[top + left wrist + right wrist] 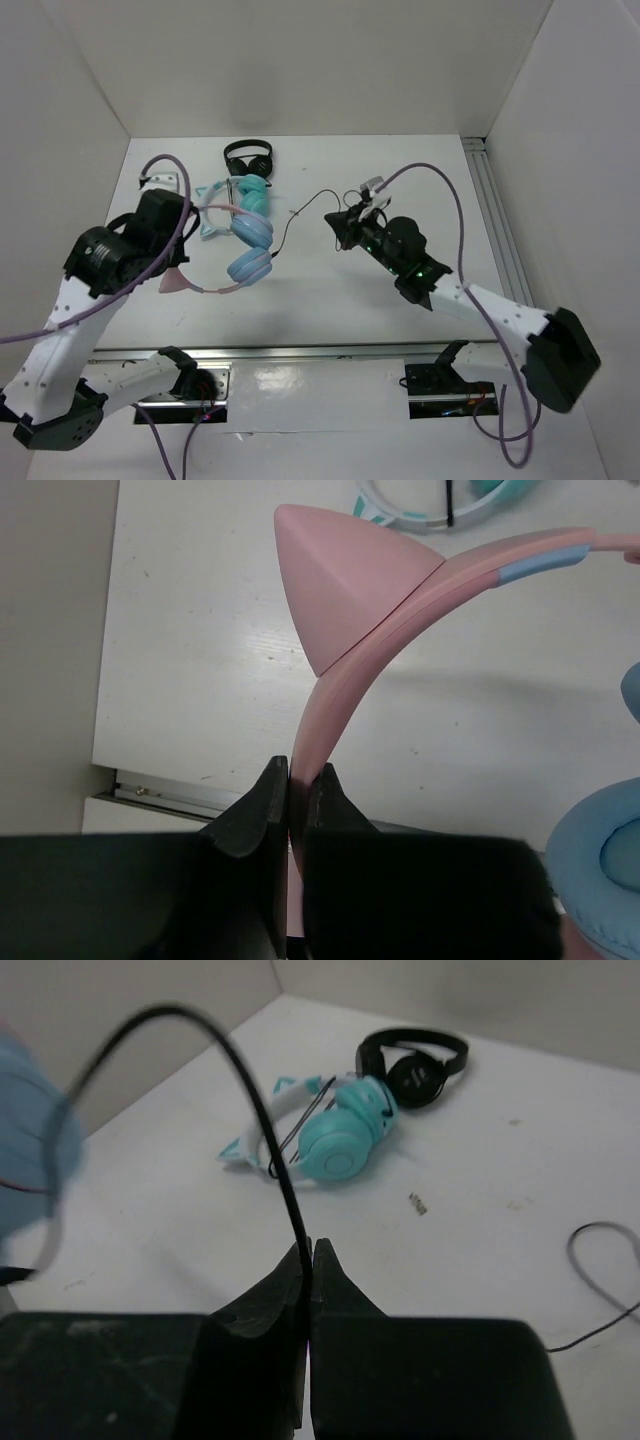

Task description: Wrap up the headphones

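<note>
The headphones (pixel 250 266) lie left of centre, light blue ear cups side by side, pink headband (pixel 400 590) with a pink cat ear (pixel 340 580) reaching toward the left arm. My left gripper (pixel 172 268) is shut on the headband, its jaws (pixel 297 780) pinching the pink band just below the ear; one blue cup (pixel 600 870) shows at the lower right. The thin black cable (pixel 285 232) runs from the cups to my right gripper (pixel 332 220). That gripper (pixel 308 1255) is shut on the cable (pixel 250 1090), which arches up and left from the jaws.
A white-band teal-cup cat-ear pair (pixel 252 192) lies just behind the headphones, also in the right wrist view (pixel 345 1135). A small black pair (pixel 248 157) lies behind that (pixel 415 1065). White walls enclose three sides; a metal rail (pixel 320 350) runs along the near edge.
</note>
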Motion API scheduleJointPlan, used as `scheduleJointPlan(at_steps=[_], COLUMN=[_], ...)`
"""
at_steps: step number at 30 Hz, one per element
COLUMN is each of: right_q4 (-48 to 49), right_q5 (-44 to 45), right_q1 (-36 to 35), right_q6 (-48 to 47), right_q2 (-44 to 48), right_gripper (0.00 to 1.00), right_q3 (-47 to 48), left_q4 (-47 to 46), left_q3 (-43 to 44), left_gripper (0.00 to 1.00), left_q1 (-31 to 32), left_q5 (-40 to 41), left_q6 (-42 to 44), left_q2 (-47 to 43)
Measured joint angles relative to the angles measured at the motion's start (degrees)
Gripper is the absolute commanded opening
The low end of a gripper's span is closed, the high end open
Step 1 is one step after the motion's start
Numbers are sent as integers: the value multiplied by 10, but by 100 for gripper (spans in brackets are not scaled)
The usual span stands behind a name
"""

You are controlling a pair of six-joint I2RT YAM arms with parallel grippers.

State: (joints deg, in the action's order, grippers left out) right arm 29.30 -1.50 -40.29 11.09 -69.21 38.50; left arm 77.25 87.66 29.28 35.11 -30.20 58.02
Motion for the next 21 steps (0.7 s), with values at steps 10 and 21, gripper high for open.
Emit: scheduleJointPlan(at_steps=[10,21], right_q4=[-226,-350], right_q5=[85,222], right_q1=[-145,-171], right_q6=[-114,-161], right_q2=[166,148], right_gripper=[0,0], right_q3=[91,98], left_q4=[-120,-237], left_q3=[-100,-152], left_gripper=[0,0], left_q1=[89,362], left_q5=[-57,-122], left_q6=[54,139], left_q2=[98,93])
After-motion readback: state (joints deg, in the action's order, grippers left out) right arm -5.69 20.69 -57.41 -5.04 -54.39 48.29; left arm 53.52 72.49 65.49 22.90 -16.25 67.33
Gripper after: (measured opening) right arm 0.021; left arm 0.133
